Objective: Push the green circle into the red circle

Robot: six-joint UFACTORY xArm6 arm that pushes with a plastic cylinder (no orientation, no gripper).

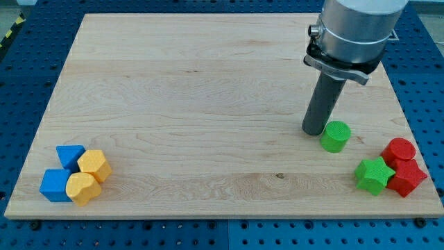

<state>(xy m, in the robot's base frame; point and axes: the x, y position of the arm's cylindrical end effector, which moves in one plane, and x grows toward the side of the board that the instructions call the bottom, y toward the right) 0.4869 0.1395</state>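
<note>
Tool only a dark rod, no jaws, holding nothing; my tip (313,131) resting on the desk (194,104) just at the upper left of the green circle (336,136), touching it or nearly so, hard to tell which. Green circle standing toward the view's right, with the red circle (400,150) lower and further right, near the desk edge. Between them, a little lower, a green star (374,175) beside a second red block (406,177). Tip, green circle and red circle lying almost on one line, so a push toward lower right probably suitable; risk of brushing the star. Blue blocks (61,171) and yellow blocks (88,177) far away at lower left
</note>
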